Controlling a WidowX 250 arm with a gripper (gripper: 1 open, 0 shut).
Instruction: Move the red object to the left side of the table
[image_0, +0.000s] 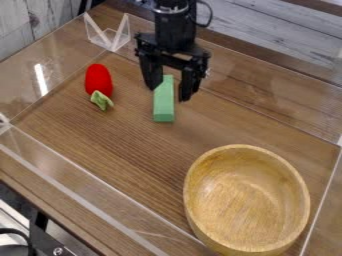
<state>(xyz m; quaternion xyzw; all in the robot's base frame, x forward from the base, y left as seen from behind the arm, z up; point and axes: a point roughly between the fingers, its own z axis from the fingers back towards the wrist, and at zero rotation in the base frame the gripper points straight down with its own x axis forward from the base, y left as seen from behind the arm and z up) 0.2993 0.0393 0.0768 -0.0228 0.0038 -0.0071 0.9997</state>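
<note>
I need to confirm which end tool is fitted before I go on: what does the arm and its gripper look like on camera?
The gripper is all black: a blocky body on a black cylindrical wrist, with two long, straight fingers. No markings or colour accents are legible. The arm above is cut off by the picture's top edge.

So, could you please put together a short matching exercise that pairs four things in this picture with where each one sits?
Things:
1. red toy fruit
2. green block
3. wooden bowl
4. tool

Places:
A. lower right of the picture
B. open, pointing down over the top end of the block
C. left of the block, near the left wall
D. lying lengthwise at the middle of the table

Pairs: 1-C, 2-D, 3-A, 4-B
</note>
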